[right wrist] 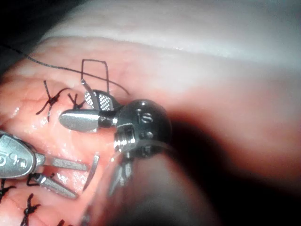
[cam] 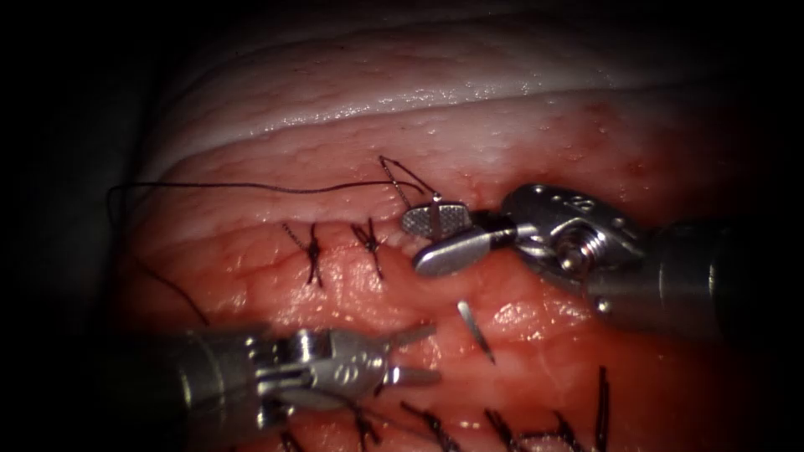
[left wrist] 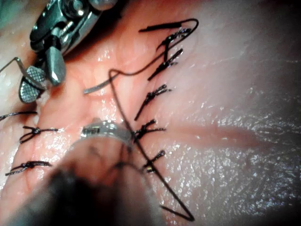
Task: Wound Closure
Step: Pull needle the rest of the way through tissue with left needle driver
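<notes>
As needle (cam: 475, 331) lies in tissue (cam: 536, 335), between both parted, empty fingers (cam: 414, 336)

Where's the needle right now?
In the endoscope view the needle sticks out of the tissue, free, between the open left gripper and the open right gripper.

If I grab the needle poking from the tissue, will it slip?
Probably stiff: the needle looks like bare steel, seemingly partly buried in the tissue. Its glossy surface may slip or swivel. Left tool and right tool stand open, holding nothing.
</notes>
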